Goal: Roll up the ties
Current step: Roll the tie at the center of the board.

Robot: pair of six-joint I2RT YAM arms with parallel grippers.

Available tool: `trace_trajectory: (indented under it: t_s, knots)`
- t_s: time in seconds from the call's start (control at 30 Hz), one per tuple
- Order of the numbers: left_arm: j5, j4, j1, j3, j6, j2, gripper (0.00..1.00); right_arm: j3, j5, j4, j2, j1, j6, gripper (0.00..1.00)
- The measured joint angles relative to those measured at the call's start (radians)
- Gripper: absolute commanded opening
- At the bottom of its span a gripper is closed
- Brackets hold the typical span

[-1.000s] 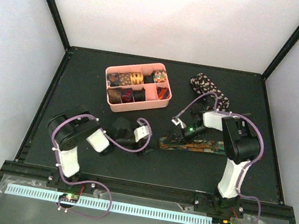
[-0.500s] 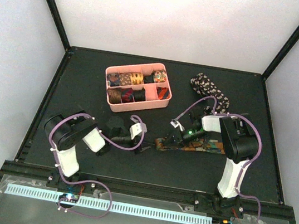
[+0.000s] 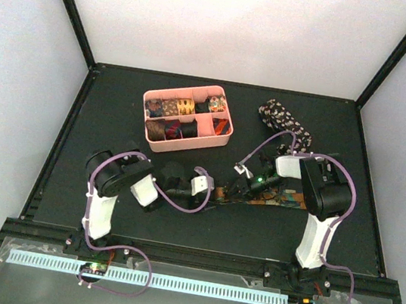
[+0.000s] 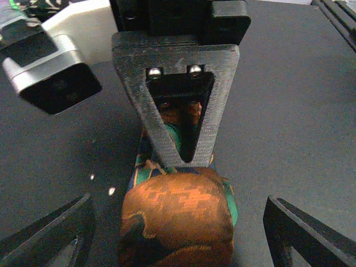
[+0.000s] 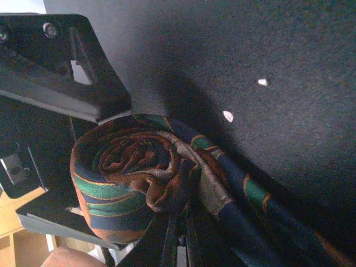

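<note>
Right gripper (image 5: 179, 236) is clamped at the roll's edge on the partly rolled tie (image 5: 128, 172) on the table (image 3: 109, 115), left gripper (image 4: 177, 233) spread wide astride the roll; risk: withdrawing the pinch before the left closes would let the coil spring loose.

even light from above, overhead view sharp; at my right wrist the rolled tie (image 5: 133, 178) sits dim, my left fingers (image 4: 50, 233) blur close up.

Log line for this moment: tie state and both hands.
tie: partly rolled, tail on table | right hand: shut on tie | left hand: open, straddling roll
</note>
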Motion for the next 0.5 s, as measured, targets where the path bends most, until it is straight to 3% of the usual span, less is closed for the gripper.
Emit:
trace_trajectory:
  t_s: [0.17, 0.3, 0.5]
  knots:
    - [-0.021, -0.007, -0.020, 0.040, 0.023, 0.041, 0.76, 0.000, 0.000, -0.001, 0.000, 0.000, -0.007, 0.02]
    - [-0.035, -0.044, -0.023, 0.072, 0.039, 0.059, 0.48, 0.001, 0.000, -0.002, 0.000, 0.000, -0.012, 0.02]
    - [-0.085, -0.212, -0.059, 0.120, 0.097, 0.019, 0.36, 0.009, 0.014, -0.027, -0.003, -0.004, -0.045, 0.24]
